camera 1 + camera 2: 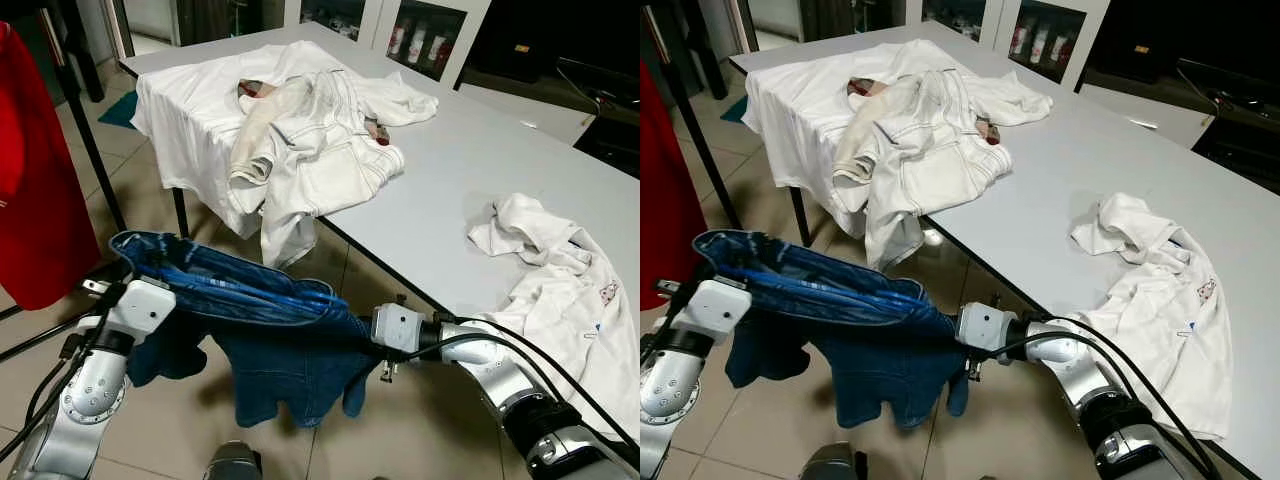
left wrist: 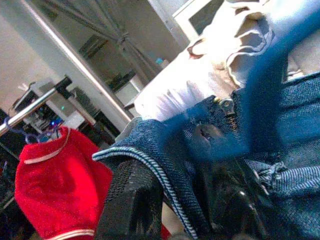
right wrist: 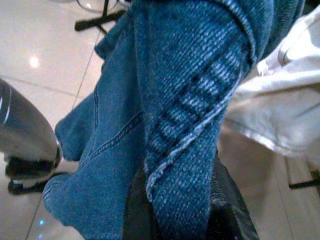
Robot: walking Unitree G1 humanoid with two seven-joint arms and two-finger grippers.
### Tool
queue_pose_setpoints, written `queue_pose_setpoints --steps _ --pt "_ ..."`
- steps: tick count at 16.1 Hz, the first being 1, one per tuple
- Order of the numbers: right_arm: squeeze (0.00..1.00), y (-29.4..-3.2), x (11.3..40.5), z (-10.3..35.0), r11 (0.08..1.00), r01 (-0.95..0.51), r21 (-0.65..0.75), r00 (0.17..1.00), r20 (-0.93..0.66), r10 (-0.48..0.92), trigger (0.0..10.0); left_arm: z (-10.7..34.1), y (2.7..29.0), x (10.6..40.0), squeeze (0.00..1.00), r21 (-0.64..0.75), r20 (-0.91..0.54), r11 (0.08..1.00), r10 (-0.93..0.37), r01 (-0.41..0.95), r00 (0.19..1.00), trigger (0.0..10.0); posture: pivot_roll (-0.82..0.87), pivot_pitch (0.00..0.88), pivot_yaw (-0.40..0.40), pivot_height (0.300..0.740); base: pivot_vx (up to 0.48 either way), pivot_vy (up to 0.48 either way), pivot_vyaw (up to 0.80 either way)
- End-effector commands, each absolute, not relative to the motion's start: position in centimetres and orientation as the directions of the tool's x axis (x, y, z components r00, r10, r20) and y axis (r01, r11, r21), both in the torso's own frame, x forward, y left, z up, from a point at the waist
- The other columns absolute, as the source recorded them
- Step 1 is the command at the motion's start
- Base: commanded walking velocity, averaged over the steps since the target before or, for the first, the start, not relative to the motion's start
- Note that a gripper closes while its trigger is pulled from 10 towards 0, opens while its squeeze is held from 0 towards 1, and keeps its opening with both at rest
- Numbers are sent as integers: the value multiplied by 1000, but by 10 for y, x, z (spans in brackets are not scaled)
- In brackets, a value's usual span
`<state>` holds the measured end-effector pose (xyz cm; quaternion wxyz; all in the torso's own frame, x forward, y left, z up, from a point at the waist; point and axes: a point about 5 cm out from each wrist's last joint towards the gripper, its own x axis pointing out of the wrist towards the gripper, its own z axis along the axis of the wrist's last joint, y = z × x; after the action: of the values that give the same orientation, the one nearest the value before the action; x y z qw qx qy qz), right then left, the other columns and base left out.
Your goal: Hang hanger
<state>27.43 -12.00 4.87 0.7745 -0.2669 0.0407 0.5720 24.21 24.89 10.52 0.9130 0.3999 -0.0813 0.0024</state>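
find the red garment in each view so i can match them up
Left eye view: red garment at the left edge, hanging beside the black rack pole.
Right eye view: a narrow red strip at the left edge.
Left wrist view: under the rack's rail, behind the denim garment.
Right wrist view: not in it.
Shared landmark: the denim garment, held by both grippers.

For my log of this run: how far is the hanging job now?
Done: a red garment already hangs on the rack rail.
In hand: the left gripper and right gripper hold the blue denim garment stretched between them, beside the table.
Left: bringing it to the rail; white clothes still lie on the table.
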Motion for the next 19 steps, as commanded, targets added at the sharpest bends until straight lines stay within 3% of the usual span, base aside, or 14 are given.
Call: queue_pose_setpoints --steps 1,6,9,12,14,19 --pt "0 -147 277 40 218 -908 -359 383 -492 782 0 119 257 247 0 751 195 651 -64 -106 979 10000 249 38 -115 710 0 0 0" --pt "0 -156 278 34 184 -911 -369 382 -585 715 0 126 251 250 0 804 216 589 -153 -87 964 10000 250 34 -116 710 0 0 0" --pt "0 -164 280 28 154 -908 -388 392 -665 636 0 138 249 254 0 871 223 483 -236 -85 946 10000 250 35 -117 710 0 0 0" --pt "0 -168 283 28 239 -899 -367 432 -649 627 0 131 253 250 0 862 209 501 -209 -79 955 10000 250 34 -116 710 0 0 0" --pt "0 -170 290 32 342 -882 -325 471 -619 628 0 107 249 240 0 807 178 587 -139 -63 974 10000 253 31 -116 710 0 0 0" --pt "0 -174 292 31 371 -888 -272 454 -646 614 0 92 244 234 0 808 144 588 -127 -42 981 10000 260 31 -128 710 0 0 0"
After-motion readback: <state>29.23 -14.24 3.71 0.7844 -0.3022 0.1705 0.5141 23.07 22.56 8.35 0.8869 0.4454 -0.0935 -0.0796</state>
